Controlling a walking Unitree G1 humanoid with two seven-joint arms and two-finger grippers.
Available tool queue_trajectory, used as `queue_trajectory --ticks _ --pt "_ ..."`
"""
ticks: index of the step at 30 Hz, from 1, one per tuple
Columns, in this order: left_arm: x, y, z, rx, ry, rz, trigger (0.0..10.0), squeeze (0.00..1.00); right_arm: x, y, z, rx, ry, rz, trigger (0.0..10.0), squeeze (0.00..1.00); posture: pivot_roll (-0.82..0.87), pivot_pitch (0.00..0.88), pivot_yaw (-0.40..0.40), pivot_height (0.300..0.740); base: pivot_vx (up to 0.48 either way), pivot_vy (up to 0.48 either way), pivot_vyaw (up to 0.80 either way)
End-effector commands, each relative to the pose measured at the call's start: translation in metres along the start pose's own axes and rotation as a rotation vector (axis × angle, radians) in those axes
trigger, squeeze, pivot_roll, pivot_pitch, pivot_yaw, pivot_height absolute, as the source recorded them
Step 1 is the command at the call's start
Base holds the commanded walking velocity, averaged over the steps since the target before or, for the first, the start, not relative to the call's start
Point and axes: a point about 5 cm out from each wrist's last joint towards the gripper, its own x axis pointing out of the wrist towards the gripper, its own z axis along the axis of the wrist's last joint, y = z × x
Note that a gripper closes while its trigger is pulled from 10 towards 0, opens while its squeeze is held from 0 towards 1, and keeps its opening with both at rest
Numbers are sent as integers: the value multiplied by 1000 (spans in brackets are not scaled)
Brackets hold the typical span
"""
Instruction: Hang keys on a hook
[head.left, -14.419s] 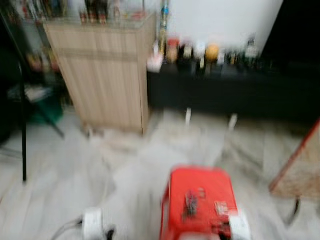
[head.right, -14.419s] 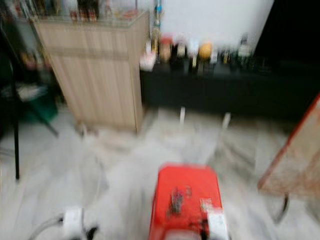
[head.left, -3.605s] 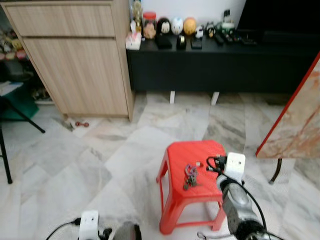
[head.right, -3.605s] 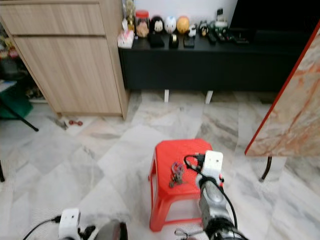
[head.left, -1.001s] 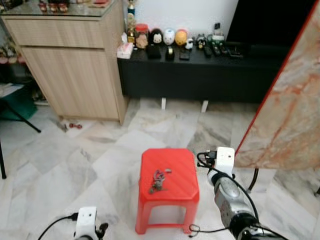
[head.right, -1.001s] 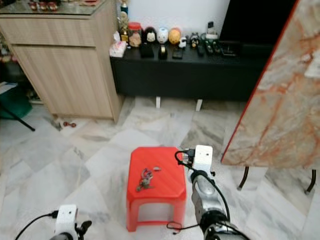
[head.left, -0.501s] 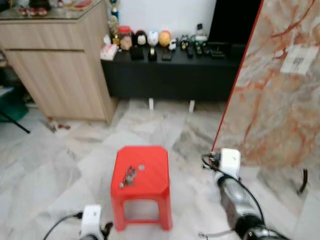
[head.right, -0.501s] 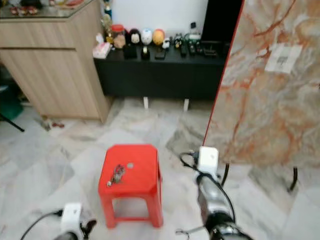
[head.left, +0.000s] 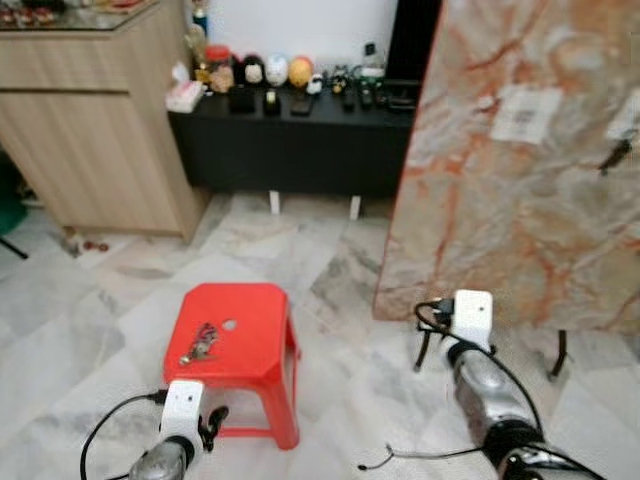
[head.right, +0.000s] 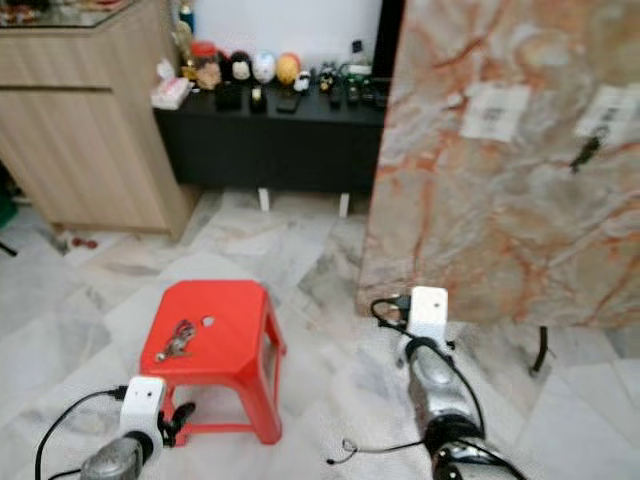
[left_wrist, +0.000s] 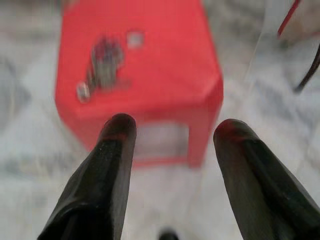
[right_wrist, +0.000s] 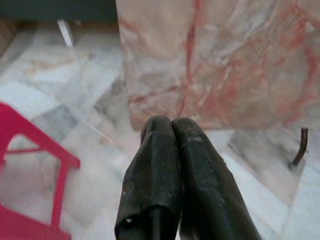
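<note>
A bunch of keys (head.left: 200, 343) lies on top of a red plastic stool (head.left: 250, 345) on the marble floor. To the right stands a large marble-patterned panel (head.left: 500, 200) with a small dark hook (head.right: 585, 150) high on its face. My left gripper (left_wrist: 172, 131) is open and empty, low in front of the stool, with the keys (left_wrist: 102, 67) beyond its fingers. My right gripper (right_wrist: 169, 124) is shut on nothing and points at the foot of the panel. The right arm (head.left: 480, 385) is between the stool and the panel.
A wooden cabinet (head.left: 95, 130) stands at the back left beside a low black sideboard (head.left: 290, 145) carrying small figurines. White labels (head.left: 520, 112) are stuck on the panel, which rests on thin black legs (head.left: 420, 350). A cable (head.left: 420, 455) trails over the floor.
The camera has swung right: the stool has slid left in view and the panel fills more of the right side. My left arm has come up near the stool's front.
</note>
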Motion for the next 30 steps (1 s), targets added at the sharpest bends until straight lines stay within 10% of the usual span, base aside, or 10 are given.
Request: queue_trajectory --ticks 1,14,30 --pt "1 11 19 43 -91 -9 10000 0 4 13 12 -43 -16 75 10000 0 73 0 -60 740 0 0 0" --pt "5 -17 111 243 -371 -340 10000 0 2 34 51 -236 -34 451 10000 0 67 0 -73 740 0 0 0" --pt "-19 -49 124 399 -277 -681 10000 0 -30 67 71 -392 -58 848 10000 0 62 19 -68 740 0 0 0"
